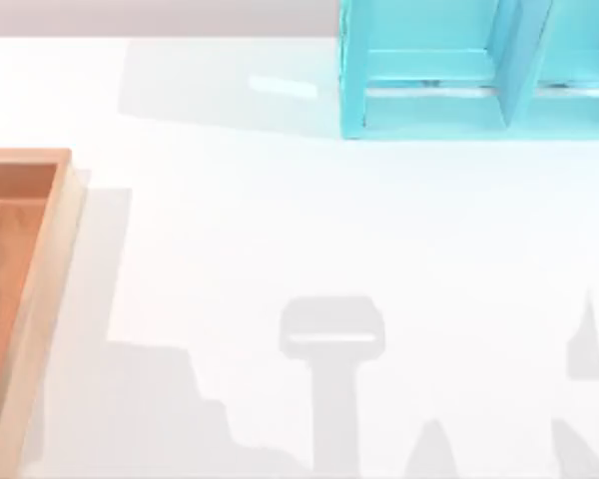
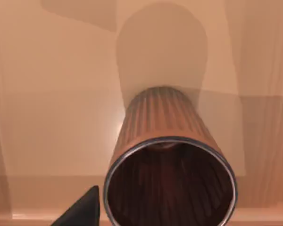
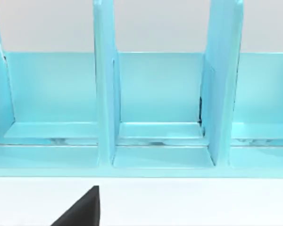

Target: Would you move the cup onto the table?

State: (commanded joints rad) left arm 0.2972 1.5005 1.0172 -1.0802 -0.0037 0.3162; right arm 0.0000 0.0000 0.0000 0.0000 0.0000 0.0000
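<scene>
The cup [image 2: 160,117], reddish-brown and ribbed with a dark inside, stands upright on the wooden floor of the orange-brown tray [image 2: 52,117]. My left gripper [image 2: 82,209] hovers close over it, and a black tip of it shows just beside the cup's rim. The tray [image 1: 40,299] lies at the left edge of the white table [image 1: 280,230]. My right gripper [image 3: 82,209] hangs over the table, facing the turquoise shelf unit [image 3: 155,94].
The turquoise shelf unit [image 1: 459,90] stands at the back right of the table, with upright dividers. The tray has a raised rim. Grey shadows of the arms fall along the table's front edge.
</scene>
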